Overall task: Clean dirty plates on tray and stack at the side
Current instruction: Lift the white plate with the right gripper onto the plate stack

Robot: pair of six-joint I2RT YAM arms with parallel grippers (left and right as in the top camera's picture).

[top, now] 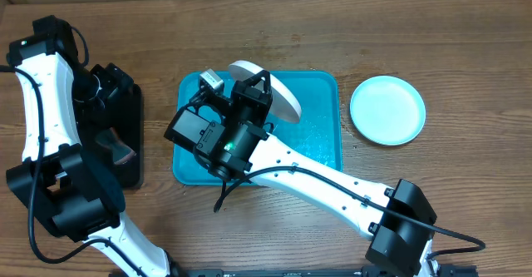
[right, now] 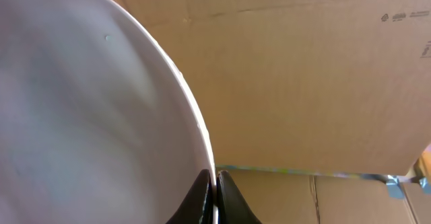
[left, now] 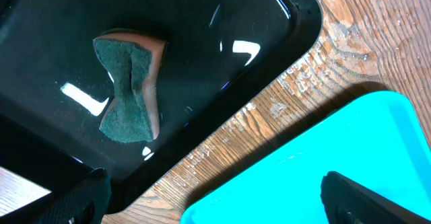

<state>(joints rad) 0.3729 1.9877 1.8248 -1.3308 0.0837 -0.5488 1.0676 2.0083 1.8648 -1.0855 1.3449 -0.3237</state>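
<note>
My right gripper is shut on the rim of the white plate and holds it tilted on edge above the turquoise tray. In the right wrist view the fingers pinch the plate's edge. The pale blue plate lies flat on the table to the right of the tray. The yellow-green plate is not in view. My left gripper is open and empty over the black tray; in the left wrist view its fingers are spread wide above the gap between the black tray and the turquoise tray's corner.
A narrow black tray lies left of the turquoise tray and holds a green and pink sponge. Water droplets speckle the wood between the two trays. Cardboard boxes stand behind the table.
</note>
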